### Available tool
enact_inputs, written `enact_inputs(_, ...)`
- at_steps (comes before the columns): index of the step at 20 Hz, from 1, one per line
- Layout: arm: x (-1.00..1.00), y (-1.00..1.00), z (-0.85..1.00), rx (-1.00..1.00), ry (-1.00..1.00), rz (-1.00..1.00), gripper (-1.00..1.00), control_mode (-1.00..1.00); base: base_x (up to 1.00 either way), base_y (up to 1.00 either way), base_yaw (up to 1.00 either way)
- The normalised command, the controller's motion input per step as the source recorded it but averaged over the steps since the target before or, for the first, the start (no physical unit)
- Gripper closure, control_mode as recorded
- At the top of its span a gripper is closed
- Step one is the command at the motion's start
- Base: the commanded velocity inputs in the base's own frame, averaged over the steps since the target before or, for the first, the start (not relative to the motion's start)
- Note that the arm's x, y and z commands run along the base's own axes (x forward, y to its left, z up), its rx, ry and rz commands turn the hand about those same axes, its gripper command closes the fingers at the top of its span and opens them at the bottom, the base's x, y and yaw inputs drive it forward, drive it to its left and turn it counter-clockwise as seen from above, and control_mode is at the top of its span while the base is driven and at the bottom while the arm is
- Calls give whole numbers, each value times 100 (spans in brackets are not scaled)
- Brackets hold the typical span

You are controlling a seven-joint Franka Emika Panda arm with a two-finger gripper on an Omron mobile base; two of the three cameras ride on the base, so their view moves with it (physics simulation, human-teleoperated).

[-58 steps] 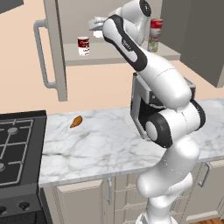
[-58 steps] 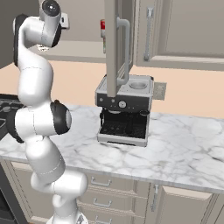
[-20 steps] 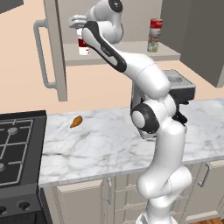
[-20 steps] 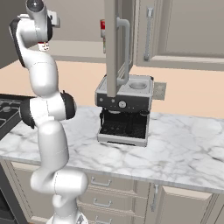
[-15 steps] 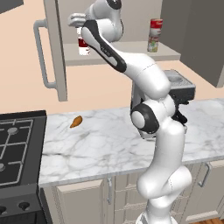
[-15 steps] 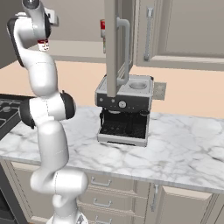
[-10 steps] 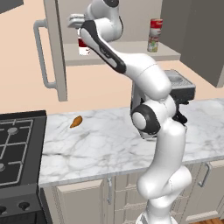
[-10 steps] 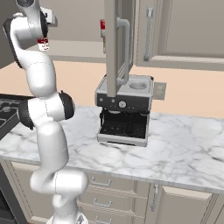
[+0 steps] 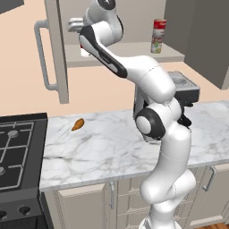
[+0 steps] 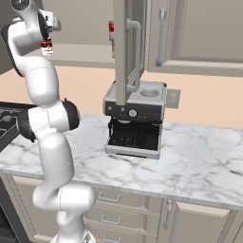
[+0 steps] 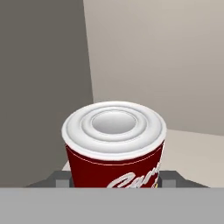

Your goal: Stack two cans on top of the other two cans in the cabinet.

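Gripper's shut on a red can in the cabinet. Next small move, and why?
Probably lift it straight up a little. The gripper is shut on the red-and-white can low over the cabinet shelf, so it needs height to clear before carrying it sideways toward the stacked cans at the shelf's other end.

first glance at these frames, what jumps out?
The white arm reaches high into the open cabinet, its gripper shut on a red-and-white can that looms in the hand view, silvery lid up. At the shelf's other end stands a stack of two cans, a red one on a greenish-yellow one. Below, a coffee machine sits on the marble counter, with a small orange thing beside the stove.
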Motion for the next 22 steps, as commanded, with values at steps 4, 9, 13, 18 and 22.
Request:
enact_inputs(4, 0, 0, -14, 0, 0, -4, 100, -100, 0, 0, 0)
enact_inputs(9, -7, 6, -15, 0, 0, -6, -100, -100, 0, 0, 0)
enact_inputs(13, -4, 8, -9, 0, 0, -9, -100, -100, 0, 0, 0)
enact_inputs(18, -13, 2, -11, 0, 0, -10, -100, -100, 0, 0, 0)
enact_inputs(22, -14, 0, -10, 0, 0, -13, -100, -100, 0, 0, 0)
